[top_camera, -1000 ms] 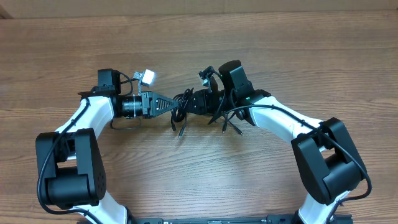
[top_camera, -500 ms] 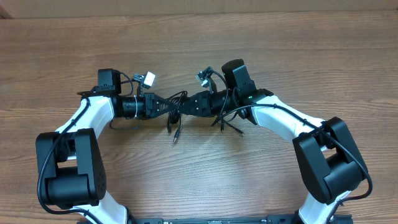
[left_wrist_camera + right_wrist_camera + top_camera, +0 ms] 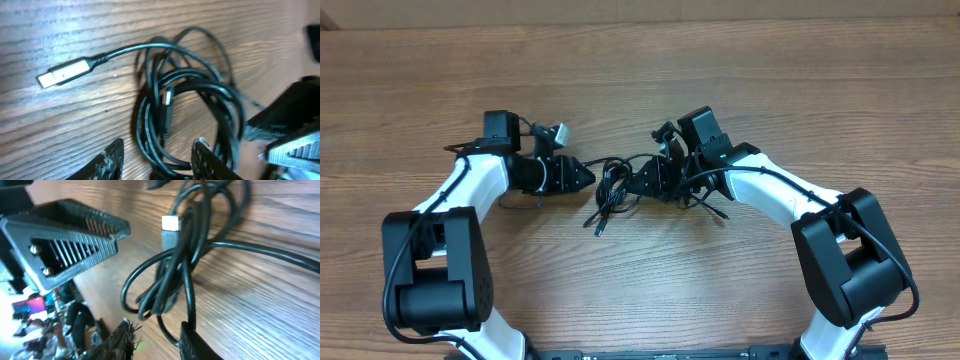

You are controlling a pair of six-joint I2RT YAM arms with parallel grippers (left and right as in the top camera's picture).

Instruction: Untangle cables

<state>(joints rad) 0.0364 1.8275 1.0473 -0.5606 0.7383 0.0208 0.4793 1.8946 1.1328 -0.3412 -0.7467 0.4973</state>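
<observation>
Nearby, left claw [image 3: 159, 152] is open, fingers apart, w/ loops of the cables [image 3: 612, 188] lying right at its tips. Right claw [image 3: 156, 339] is part open, pinching nothing. Cables sit bunched in a loose coil on the worktop [image 3: 720, 80] btwn both claws. Farther out, a silver-tipped plug [image 3: 62, 73] lies free.

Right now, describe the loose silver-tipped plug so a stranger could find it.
On the wooden table, black cables lie bunched near its middle. One loose plug reaches out on a single cord over bare wood. Unlike the small plug inside the loops, it lies clear, silver tip showing.
</observation>
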